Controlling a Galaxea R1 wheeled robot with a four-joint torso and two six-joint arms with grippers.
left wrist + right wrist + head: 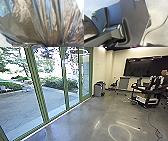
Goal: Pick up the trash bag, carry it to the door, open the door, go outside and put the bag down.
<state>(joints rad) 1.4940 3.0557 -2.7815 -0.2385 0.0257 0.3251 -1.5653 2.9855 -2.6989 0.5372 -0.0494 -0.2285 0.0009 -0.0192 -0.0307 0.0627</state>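
Left gripper [53,45]: judged to be pinching the trash bag [41,21], since the film's folds draw together tightly right at it. Right gripper: cannot tell whether spread or pressed together, nor whether it has anything in it.

Bag position: close against the left wrist camera, its pleats fanning out from the gathered neck. The long axis of the whole bag cannot be read. Pale floor lies beyond its edges. Thin, crinkled plastic; judged likely to swing and to snag or tear on a hard corner.

Key relation: the green-framed glass wall [65,79] runs along the robot's left and slants away ahead, so the left arm, with the bag, is the nearer one. The right arm is farther from the glass. Which panel opens: cannot tell. Step in hand, as judged: carrying toward the door, bag indoors, yard not reached.

Edges: upright green posts and the low sill [53,120] could catch a wide bag; the load wants clearance on that side. Open room: bare concrete floor [85,114] ahead, as far as the grey bin [99,89] by the wall's far end. A black cable [156,132] lies on the floor to the right; a person [163,78] is beyond it, beside a cart [147,98]. Paved yard [18,105] past the glass.
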